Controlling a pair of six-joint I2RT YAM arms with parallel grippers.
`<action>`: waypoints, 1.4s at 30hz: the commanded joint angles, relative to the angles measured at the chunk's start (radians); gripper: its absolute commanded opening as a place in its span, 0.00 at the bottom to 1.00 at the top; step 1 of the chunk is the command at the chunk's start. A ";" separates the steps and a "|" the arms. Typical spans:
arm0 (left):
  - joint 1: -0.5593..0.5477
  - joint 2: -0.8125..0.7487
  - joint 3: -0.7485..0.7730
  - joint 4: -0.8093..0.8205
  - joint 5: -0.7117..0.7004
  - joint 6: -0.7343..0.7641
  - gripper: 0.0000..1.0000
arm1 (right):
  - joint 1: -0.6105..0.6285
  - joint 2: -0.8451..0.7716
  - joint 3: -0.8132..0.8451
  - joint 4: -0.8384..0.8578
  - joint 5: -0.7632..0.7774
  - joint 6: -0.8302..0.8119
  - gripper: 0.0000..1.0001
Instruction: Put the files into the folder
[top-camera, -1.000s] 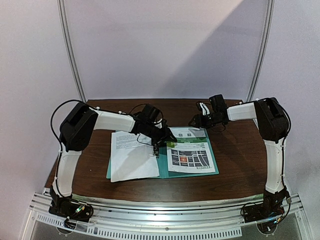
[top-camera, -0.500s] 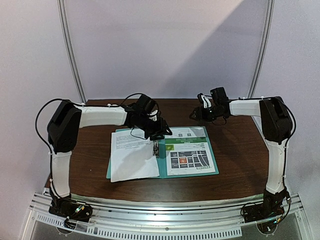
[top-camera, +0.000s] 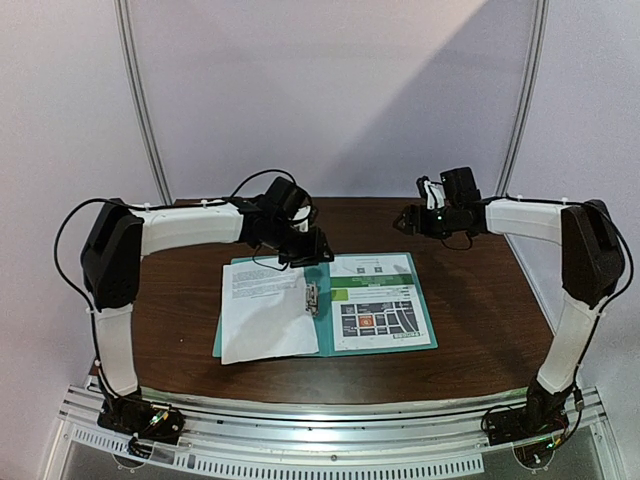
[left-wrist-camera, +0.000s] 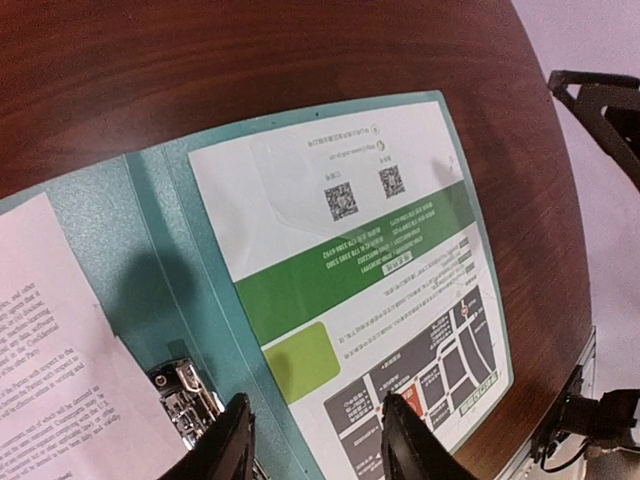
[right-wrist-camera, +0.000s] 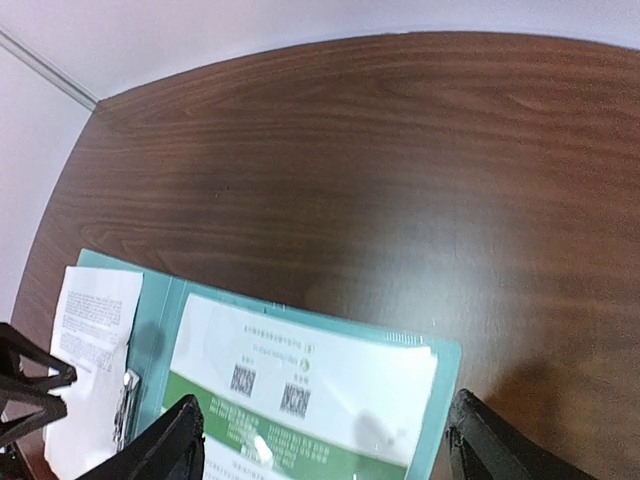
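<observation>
Folder (top-camera: 327, 336) lies open; text sheet (top-camera: 262, 310) beside clip (top-camera: 311, 297), colourful sheet (top-camera: 380, 300) on right flap (2 files in); left gripper (left-wrist-camera: 315, 440) half-open, right gripper (right-wrist-camera: 330, 450) wide, both empty, probably raised to clear the cover.

Both arms rise from their bases at the near edge, elbows lifted high and out to the sides, forearms reaching in toward the middle. The left gripper (top-camera: 308, 250) points downward, fingers parted with nothing between them. The right gripper (top-camera: 408, 218) hangs higher and farther back, fingers spread wide, gripping nothing.
</observation>
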 joint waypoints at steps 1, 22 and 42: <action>-0.045 0.004 0.047 -0.083 -0.055 0.148 0.45 | -0.001 -0.112 -0.096 -0.067 0.030 0.067 0.85; 0.055 0.449 0.564 -0.126 -0.042 0.270 0.53 | -0.001 -0.533 -0.533 -0.246 -0.003 0.192 0.99; 0.056 0.604 0.622 -0.056 0.159 0.320 0.44 | -0.001 -0.588 -0.489 -0.393 0.037 0.147 0.99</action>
